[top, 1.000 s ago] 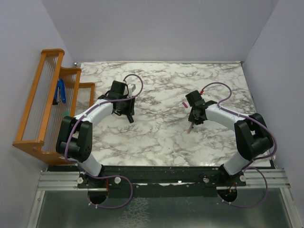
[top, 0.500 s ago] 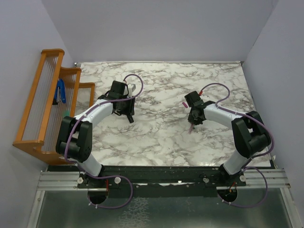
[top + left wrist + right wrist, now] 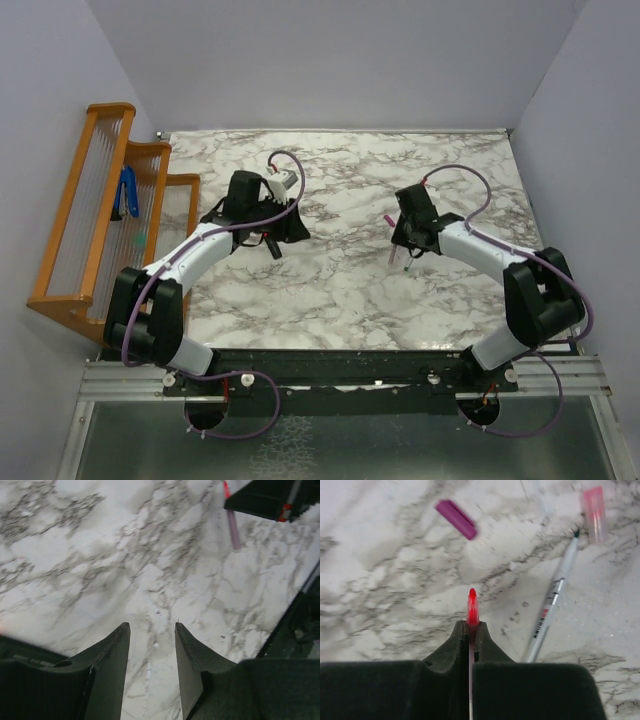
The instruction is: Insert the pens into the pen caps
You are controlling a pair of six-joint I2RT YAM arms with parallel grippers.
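Observation:
My right gripper is shut on the thin pinkish-white pen, whose red tip sticks out ahead of the jaws. The magenta-purple cap lies on the marble ahead and slightly left of that tip. The greyish pen lies to the right, its tip near the pale pink cap. In the top view the right gripper sits just right of the magenta cap. My left gripper is open and empty above bare marble. A short black thing, perhaps the marker, lies by the left gripper. The orange cap is out of view.
A wooden rack stands at the left table edge with a blue-handled tool in it. The held pen and the right gripper show at the top right of the left wrist view. Grey walls close in the marble table.
My left gripper has swung right, toward the table's middle. My right gripper, now shut on the pen, has shifted up a little toward the magenta cap.

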